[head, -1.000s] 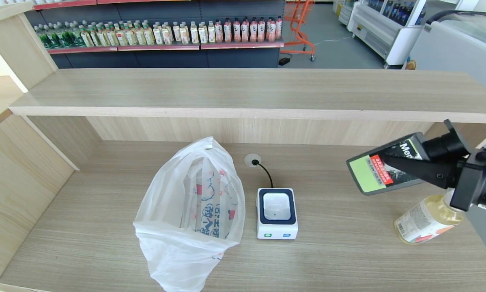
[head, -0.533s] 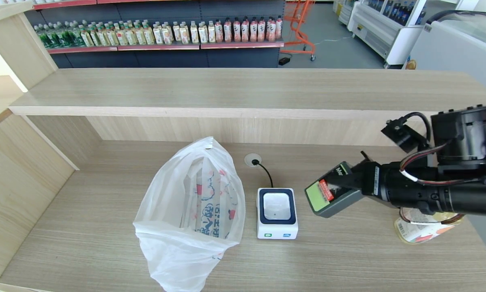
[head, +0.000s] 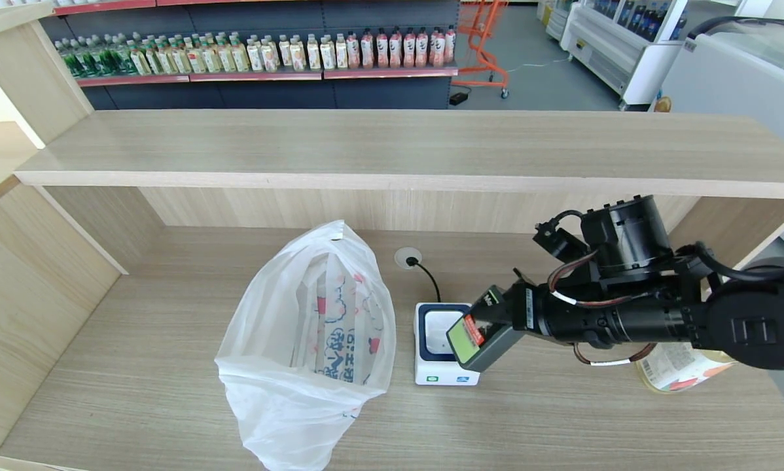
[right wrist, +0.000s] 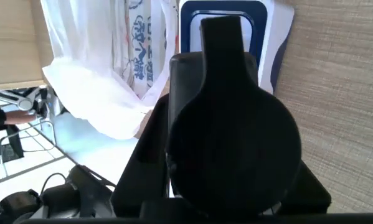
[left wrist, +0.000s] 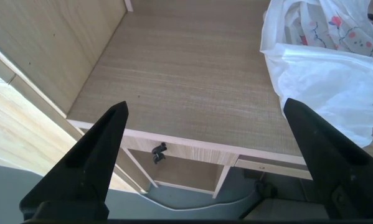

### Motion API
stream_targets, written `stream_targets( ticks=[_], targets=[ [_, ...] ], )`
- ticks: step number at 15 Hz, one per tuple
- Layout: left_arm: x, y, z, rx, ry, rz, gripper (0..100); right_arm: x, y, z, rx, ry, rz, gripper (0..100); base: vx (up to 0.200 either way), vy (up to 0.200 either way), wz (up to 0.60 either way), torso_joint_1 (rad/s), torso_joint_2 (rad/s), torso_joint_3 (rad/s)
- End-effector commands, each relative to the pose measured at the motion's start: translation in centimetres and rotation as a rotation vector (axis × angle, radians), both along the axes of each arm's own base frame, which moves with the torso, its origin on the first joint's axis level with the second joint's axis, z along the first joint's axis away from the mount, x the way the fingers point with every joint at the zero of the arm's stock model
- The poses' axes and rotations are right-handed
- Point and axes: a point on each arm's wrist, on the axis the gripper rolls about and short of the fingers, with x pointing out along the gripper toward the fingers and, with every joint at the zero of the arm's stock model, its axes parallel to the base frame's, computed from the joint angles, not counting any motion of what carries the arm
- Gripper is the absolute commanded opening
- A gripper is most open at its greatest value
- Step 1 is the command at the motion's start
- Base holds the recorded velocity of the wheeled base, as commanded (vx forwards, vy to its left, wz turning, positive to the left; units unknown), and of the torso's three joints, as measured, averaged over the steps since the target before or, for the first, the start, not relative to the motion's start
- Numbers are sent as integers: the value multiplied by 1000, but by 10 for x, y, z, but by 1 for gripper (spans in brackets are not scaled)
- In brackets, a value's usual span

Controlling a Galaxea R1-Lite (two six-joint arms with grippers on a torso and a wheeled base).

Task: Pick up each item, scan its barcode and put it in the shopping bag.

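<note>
Over the right side of the white barcode scanner with a dark blue frame (head: pixel 433 335), the right gripper (head: pixel 497 313) pinches a dark grey box with a green end face and a red label (head: pixel 474 340). The green end tilts down toward the scanner; I cannot tell whether they touch. The scanner sits on the light wood worktop (head: pixel 137 366), with a black cable (head: pixel 428 278) running from its back. Just beside it, on the robot's left, a white translucent plastic shopping bag (head: pixel 287 392) lies open with only its own printed pattern showing inside. A clear bottle of yellowish drink (head: pixel 677 373) lies at the worktop's right end, partly behind the right arm. The left gripper (left wrist: pixel 206 109) hangs empty, its fingers spread wide, over the worktop's near edge, near the bag.
</note>
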Motion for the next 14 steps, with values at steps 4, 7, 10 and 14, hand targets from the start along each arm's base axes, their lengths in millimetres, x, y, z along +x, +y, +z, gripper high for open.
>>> stream_targets(
  ticks=[4, 7, 10, 14],
  targets=[
    [0, 0, 0, 0, -1, 0, 100, 17, 24, -20, -31, -13, 54, 0, 0, 0, 0, 0, 0, 0],
    [0, 0, 0, 0, -1, 0, 100, 20, 27, -29, -72, -32, 90, 0, 0, 0, 0, 0, 0, 0],
    [0, 0, 0, 0, -1, 0, 100, 22, 28, -32, -88, -42, 102, 0, 0, 0, 0, 0, 0, 0],
    [0, 0, 0, 0, -1, 1, 100, 2, 19, 43, 91, -184, 64, 0, 0, 0, 0, 0, 0, 0]
  ],
)
